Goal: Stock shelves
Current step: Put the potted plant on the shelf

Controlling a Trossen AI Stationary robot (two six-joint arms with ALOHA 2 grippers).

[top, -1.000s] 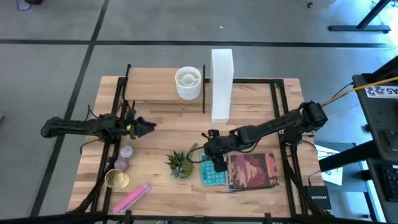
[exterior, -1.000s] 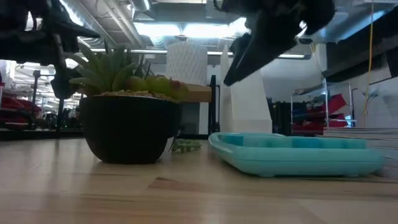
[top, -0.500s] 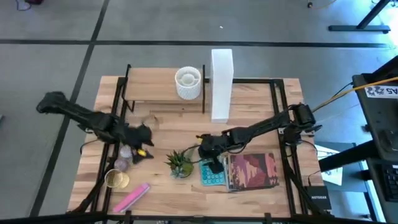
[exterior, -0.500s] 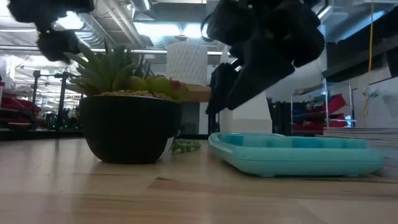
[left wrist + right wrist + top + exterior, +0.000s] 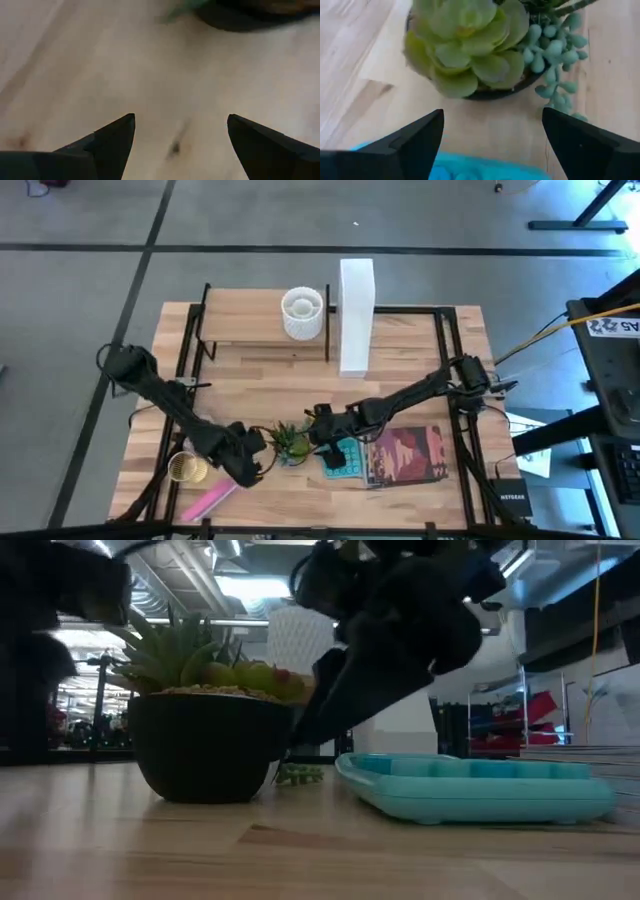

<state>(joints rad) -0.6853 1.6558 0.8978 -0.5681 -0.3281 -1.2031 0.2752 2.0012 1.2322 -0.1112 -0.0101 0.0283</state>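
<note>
On the shelves [image 5: 262,328] just one white vase [image 5: 302,313] so far; both claws, left claw [image 5: 262,452] and right claw [image 5: 312,428], spread empty beside the succulent [image 5: 288,442], everything else waits on the table [image 5: 400,370].

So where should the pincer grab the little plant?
Probably the round black pot, not the soft leaves. Coming from the teal tray's side, where the right pincer hovers open, fingers could straddle the pot's walls, low on the pot.

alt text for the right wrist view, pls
The right tool hangs open just above the table, its two dark fingers framing a potted succulent in a dark bowl straight ahead. A teal tray edge lies between the fingers on the light wood tabletop.
</note>
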